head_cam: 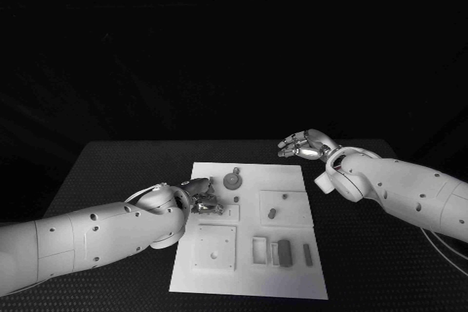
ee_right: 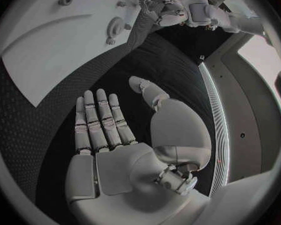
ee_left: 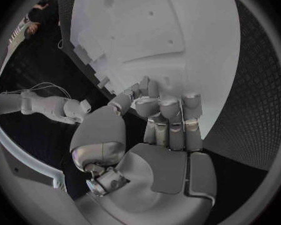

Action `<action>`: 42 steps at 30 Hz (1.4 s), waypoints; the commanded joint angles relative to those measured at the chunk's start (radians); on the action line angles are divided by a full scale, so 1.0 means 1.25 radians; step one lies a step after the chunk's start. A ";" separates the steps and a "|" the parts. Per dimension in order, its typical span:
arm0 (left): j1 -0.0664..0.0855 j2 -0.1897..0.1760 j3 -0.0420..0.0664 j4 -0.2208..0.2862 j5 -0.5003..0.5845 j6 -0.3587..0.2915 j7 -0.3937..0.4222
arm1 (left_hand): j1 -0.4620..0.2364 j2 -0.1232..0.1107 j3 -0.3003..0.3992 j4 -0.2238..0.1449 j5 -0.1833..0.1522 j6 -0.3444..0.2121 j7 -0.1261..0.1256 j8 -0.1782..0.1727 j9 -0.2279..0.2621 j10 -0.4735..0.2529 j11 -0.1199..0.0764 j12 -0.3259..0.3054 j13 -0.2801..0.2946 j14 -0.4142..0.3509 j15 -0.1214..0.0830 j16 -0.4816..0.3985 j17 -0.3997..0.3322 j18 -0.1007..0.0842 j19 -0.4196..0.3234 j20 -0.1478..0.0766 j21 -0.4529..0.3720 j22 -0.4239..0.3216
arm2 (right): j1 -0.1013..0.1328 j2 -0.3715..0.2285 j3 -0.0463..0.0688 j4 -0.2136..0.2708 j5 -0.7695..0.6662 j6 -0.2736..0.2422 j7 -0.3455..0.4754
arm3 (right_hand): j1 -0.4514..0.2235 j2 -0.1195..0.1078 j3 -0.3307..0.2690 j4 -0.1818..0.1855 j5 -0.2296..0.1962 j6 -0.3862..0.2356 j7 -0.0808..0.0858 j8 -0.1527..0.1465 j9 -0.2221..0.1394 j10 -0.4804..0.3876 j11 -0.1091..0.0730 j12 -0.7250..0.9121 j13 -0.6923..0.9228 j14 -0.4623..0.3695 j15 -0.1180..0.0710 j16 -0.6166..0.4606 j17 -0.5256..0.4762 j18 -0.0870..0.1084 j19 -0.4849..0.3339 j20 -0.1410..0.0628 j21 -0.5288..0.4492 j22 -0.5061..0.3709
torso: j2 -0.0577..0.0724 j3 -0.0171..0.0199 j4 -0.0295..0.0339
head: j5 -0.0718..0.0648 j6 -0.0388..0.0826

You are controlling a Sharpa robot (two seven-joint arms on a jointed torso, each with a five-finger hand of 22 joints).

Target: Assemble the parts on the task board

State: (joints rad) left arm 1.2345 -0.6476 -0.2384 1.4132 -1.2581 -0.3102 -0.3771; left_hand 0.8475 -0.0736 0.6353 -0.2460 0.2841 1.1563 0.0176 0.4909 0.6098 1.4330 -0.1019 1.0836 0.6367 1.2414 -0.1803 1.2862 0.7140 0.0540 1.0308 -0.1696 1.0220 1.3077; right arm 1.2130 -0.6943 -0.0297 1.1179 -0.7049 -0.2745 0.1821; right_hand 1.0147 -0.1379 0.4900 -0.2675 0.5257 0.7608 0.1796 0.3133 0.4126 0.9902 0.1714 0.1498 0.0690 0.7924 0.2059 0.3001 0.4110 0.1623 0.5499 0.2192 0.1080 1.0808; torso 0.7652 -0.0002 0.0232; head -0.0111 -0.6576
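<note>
The white task board (head_cam: 249,281) lies in the middle of the black table. A round toothed part (head_cam: 232,181) sits near its far edge, and a small part (head_cam: 273,213) rests on a square plate to the right. My left hand (head_cam: 200,197) hovers over the board's left side with its fingers (ee_left: 168,107) curled in and what seems to be a small part held in them. My right hand (head_cam: 305,145) floats beyond the board's far right corner, its fingers (ee_right: 100,117) straight and apart, holding nothing.
A square plate with holes (head_cam: 214,248) and a row of upright slots and bars (head_cam: 283,252) occupy the board's near half. Black table (head_cam: 390,271) surrounds the board. In the right wrist view, the left hand (ee_right: 168,10) sits close to the toothed part (ee_right: 115,27).
</note>
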 commanded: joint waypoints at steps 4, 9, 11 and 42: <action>-0.003 0.005 -0.001 -0.001 -0.002 0.015 0.000 | 0.019 -0.007 0.004 0.007 -0.019 0.045 -0.031 0.004 -0.001 -0.025 -0.024 0.006 -0.002 0.003 -0.005 0.006 -0.002 0.009 0.004 -0.079 0.001 0.010 | 0.000 -0.001 0.000 0.002 -0.002 0.002 0.005 | -0.009 -0.003 -0.001 0.006 0.004 -0.004 0.001 0.004 -0.001 0.006 0.003 -0.003 0.000 -0.007 0.000 0.001 -0.001 -0.007 -0.006 0.001 -0.004 0.001 | 0.000 0.0001 -0.0004 | 0.000 0.001; -0.003 0.004 -0.001 0.000 -0.002 0.015 0.001 | 0.021 -0.023 0.004 0.016 -0.031 0.046 -0.032 0.004 -0.001 -0.025 -0.024 0.007 -0.003 0.003 -0.006 0.007 -0.002 0.009 0.005 -0.080 0.001 0.010 | 0.000 -0.001 0.000 0.002 -0.002 0.002 0.005 | -0.010 -0.003 -0.001 0.006 0.005 -0.005 0.002 0.004 -0.001 0.006 0.003 -0.003 0.000 -0.007 0.000 0.001 -0.001 -0.007 -0.006 0.001 -0.005 0.002 | 0.000 -0.0002 0.0002 | -0.001 0.000; -0.003 0.004 -0.001 0.000 -0.002 0.015 0.001 | 0.022 -0.031 0.004 0.022 -0.040 0.046 -0.032 0.004 -0.001 -0.025 -0.024 0.008 -0.004 0.003 -0.006 0.007 -0.002 0.009 0.006 -0.080 0.001 0.010 | 0.000 -0.001 0.000 0.001 -0.002 0.001 0.005 | -0.010 -0.003 -0.001 0.006 0.005 -0.005 0.002 0.004 -0.001 0.006 0.003 -0.003 0.000 -0.008 0.000 0.001 -0.001 -0.007 -0.006 0.001 -0.005 0.002 | 0.000 -0.0001 0.0000 | -0.001 0.000; -0.004 -0.002 -0.001 0.008 0.007 -0.043 0.009 | 0.072 0.006 0.012 0.002 -0.011 0.045 -0.033 0.006 0.000 -0.027 -0.026 0.011 -0.010 0.005 -0.004 0.012 -0.004 0.009 0.006 -0.079 0.003 0.012 | 0.000 -0.001 0.000 0.000 -0.001 0.001 0.005 | -0.014 -0.004 -0.004 0.009 0.010 -0.006 0.004 0.004 -0.003 0.007 0.004 -0.005 0.000 -0.009 0.000 0.002 -0.003 -0.008 -0.006 0.001 -0.008 0.006 | 0.000 -0.0007 0.0005 | -0.002 -0.003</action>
State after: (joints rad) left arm 1.2300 -0.6521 -0.2394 1.4205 -1.2562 -0.3366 -0.3755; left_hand 0.8948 -0.1157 0.6395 -0.2254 0.2737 1.1592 0.0205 0.4926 0.6095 1.4348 -0.1038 1.0920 0.6256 1.2457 -0.1826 1.2940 0.7101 0.0539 1.0308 -0.1695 1.0220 1.3074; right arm 1.2129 -0.6956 -0.0298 1.1170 -0.7035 -0.2753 0.1817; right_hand 1.0068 -0.1460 0.4845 -0.2621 0.5354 0.7581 0.1823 0.3133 0.4108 0.9937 0.1750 0.1498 0.0690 0.7855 0.2059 0.3001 0.4084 0.1622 0.5499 0.2192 0.1043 1.0868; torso 0.7651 -0.0011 0.0235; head -0.0127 -0.6601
